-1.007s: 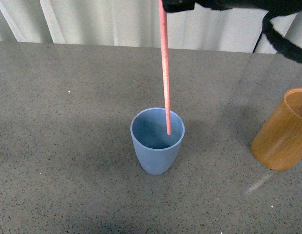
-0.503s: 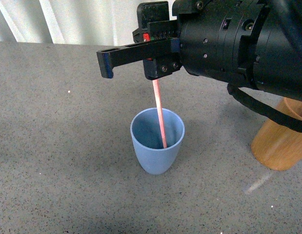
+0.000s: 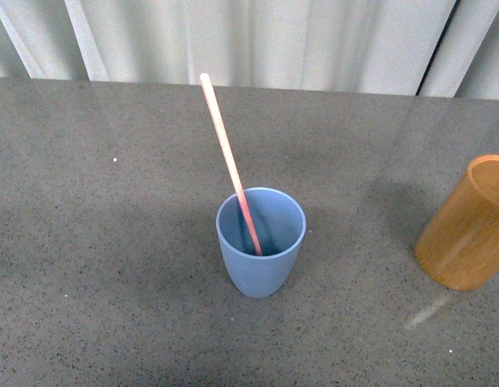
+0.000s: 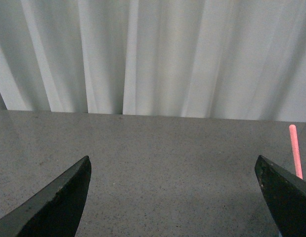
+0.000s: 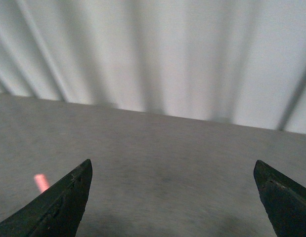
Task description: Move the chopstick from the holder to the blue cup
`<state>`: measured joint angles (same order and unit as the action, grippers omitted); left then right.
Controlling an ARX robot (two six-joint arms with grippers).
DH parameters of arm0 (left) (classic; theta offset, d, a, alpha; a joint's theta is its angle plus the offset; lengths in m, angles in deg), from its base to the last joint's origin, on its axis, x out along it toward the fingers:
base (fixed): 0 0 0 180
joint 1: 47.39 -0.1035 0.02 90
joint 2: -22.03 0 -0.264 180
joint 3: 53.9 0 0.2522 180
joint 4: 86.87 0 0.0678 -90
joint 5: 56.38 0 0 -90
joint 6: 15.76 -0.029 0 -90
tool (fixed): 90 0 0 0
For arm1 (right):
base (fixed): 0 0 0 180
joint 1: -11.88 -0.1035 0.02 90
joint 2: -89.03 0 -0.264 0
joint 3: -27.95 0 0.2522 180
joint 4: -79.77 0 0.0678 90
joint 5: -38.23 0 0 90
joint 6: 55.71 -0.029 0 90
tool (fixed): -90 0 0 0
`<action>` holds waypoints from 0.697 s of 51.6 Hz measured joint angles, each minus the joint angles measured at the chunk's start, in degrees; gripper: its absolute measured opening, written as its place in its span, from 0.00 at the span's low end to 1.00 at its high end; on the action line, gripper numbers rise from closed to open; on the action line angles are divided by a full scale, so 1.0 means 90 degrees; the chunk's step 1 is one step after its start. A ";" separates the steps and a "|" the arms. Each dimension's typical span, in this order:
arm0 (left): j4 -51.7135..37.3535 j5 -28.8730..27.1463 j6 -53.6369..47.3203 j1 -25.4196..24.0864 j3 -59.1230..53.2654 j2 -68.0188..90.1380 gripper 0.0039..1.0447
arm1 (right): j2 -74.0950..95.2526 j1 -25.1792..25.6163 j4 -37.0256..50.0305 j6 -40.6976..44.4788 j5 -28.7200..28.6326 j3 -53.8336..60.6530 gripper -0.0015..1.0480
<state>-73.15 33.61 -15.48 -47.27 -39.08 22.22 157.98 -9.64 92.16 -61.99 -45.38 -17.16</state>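
Now the chopstick leans inside the blue cup, well apart from the holder, so I keep both jaws released and retreat clear of the cup.

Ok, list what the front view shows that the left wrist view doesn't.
Only the front view shows the blue cup, the holder and the chopstick's lower end resting inside the cup. Only the left wrist view shows the left hand, its fingers spread wide with nothing between them. Both show the chopstick's top end, the grey table and the white curtain.
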 joint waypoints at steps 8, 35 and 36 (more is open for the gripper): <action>0.0000 0.0000 0.0000 0.0000 0.0000 0.0000 0.94 | -0.1685 0.1343 -0.1477 0.0056 0.0544 0.0750 0.90; 0.0000 -0.0002 0.0000 0.0000 0.0000 -0.0002 0.94 | -0.3560 0.2375 0.0325 0.0651 -0.0707 0.2601 0.39; 0.0000 0.0000 0.0000 0.0000 0.0000 -0.0002 0.94 | -0.3609 0.2378 0.0304 0.0653 -0.0702 0.2640 0.36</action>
<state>-73.15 33.61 -15.48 -47.27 -39.08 22.19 125.50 11.76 94.90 -56.11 -51.69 6.60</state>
